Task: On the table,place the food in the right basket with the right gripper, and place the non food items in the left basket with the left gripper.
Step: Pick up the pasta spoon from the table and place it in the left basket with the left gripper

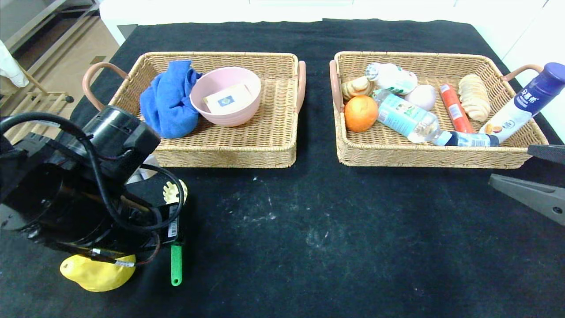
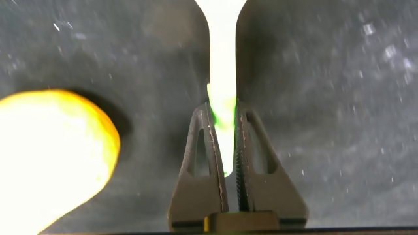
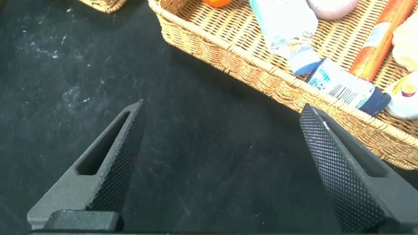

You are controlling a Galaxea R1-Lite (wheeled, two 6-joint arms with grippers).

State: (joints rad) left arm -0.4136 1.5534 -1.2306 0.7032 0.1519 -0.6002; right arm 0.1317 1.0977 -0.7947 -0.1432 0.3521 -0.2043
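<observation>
My left gripper (image 2: 224, 111) is shut on the green handle of a spoon-like utensil (image 2: 224, 59) low over the black table (image 1: 309, 229). In the head view my left arm (image 1: 88, 176) hides the fingers; the handle (image 1: 176, 265) and the cream slotted head (image 1: 175, 192) stick out. The yellow pear (image 1: 97, 274) lies beside it at the front left and also shows in the left wrist view (image 2: 52, 156). My right gripper (image 1: 510, 163) is open and empty just in front of the right basket (image 1: 423, 157), as the right wrist view (image 3: 222, 108) shows.
The right basket holds an orange (image 1: 360, 113), a clear water bottle (image 1: 408, 119), a red sausage (image 1: 451, 107), bread (image 1: 473, 96), a small bottle (image 1: 393, 77) and a white bottle with dark-blue cap (image 1: 525, 99). The left basket (image 1: 220, 157) holds a blue cloth (image 1: 170, 99) and a pink bowl (image 1: 226, 95).
</observation>
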